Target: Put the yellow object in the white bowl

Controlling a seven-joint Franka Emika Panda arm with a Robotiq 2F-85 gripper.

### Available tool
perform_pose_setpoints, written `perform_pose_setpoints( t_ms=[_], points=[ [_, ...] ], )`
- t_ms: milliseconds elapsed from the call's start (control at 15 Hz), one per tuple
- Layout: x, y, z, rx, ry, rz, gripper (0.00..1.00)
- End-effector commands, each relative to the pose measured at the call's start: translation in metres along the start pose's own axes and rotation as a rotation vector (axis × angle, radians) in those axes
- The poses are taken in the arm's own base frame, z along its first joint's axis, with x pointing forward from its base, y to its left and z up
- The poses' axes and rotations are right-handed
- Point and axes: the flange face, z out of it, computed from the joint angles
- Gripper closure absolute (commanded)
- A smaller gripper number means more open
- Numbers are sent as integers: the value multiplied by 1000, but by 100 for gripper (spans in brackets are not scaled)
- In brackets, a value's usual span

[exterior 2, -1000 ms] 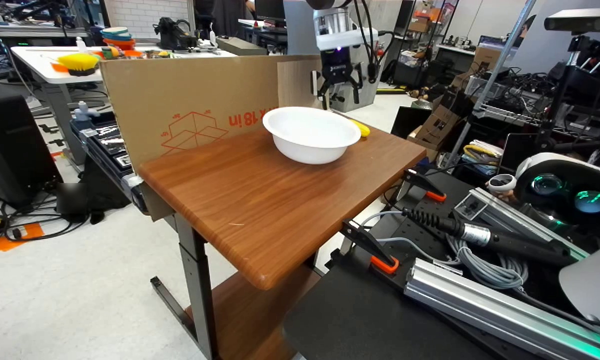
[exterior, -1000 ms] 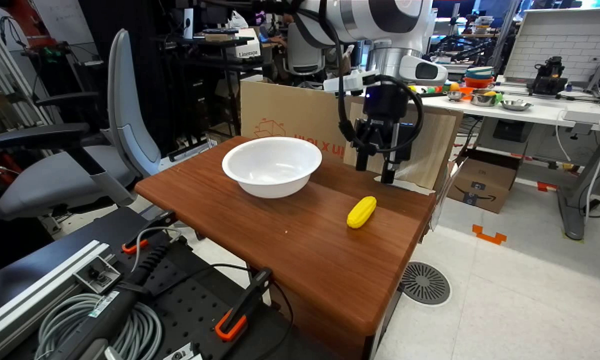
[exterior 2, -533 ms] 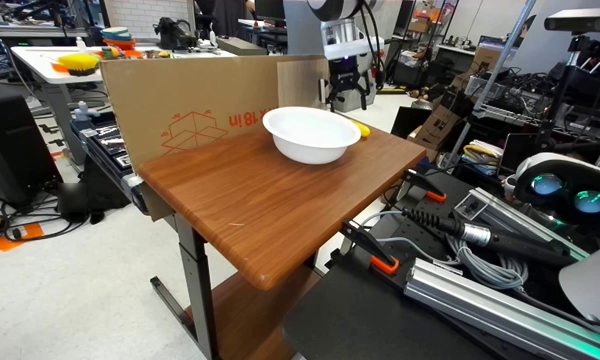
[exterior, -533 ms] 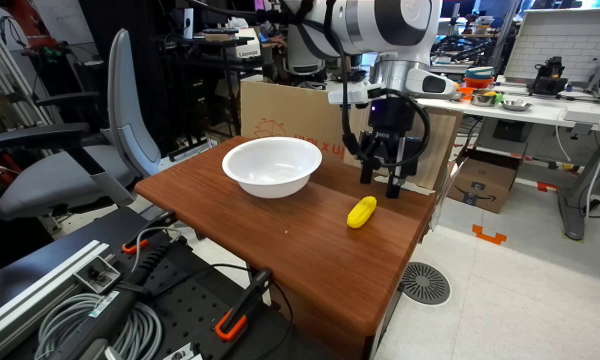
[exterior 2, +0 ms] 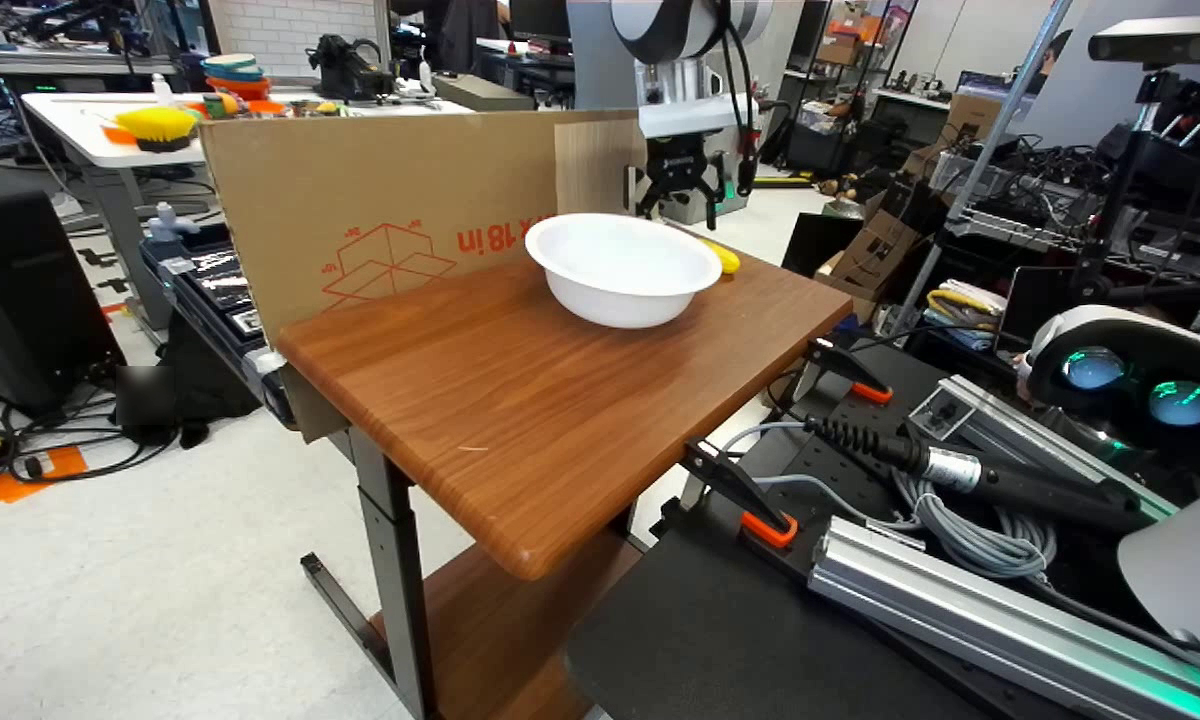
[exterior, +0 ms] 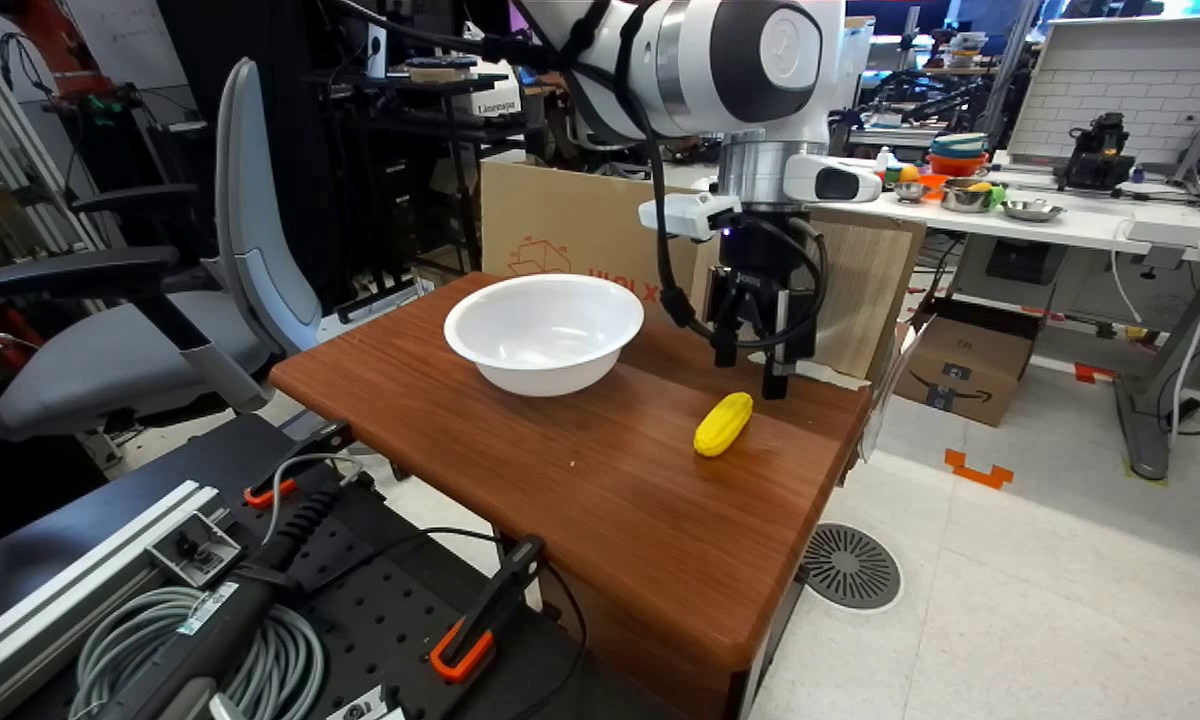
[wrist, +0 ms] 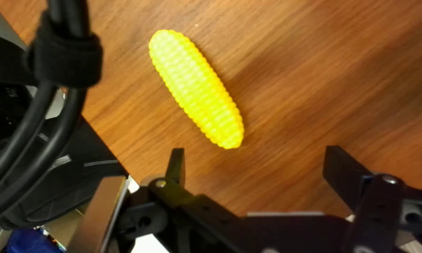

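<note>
In an exterior view, the white bowl [exterior: 545,340] sits on the left half of the bench [exterior: 600,480], nearer its far edge, unmoved from half a second ago. Right of it, toward the right edge, lies the yellow object [exterior: 723,425], also unmoved. Your gripper [exterior: 750,377] hangs above the bench toward the far right corner, jaws apart, slightly further left in both exterior views than before. Your wrist view shows the yellow object's rows of bumps; in an exterior view, the white bowl [exterior 2: 623,275] partly hides it.
</note>
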Motion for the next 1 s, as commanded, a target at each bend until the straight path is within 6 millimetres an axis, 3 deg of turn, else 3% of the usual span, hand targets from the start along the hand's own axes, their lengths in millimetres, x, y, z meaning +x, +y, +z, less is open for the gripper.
perform_pose_setpoints(
  t_ms=[0,467,933],
  points=[
    [-19,1,-10,19,34,18,0],
    [-44,29,-5,30,12,76,0],
    [-35,48,18,7,2,170,0]
  ],
)
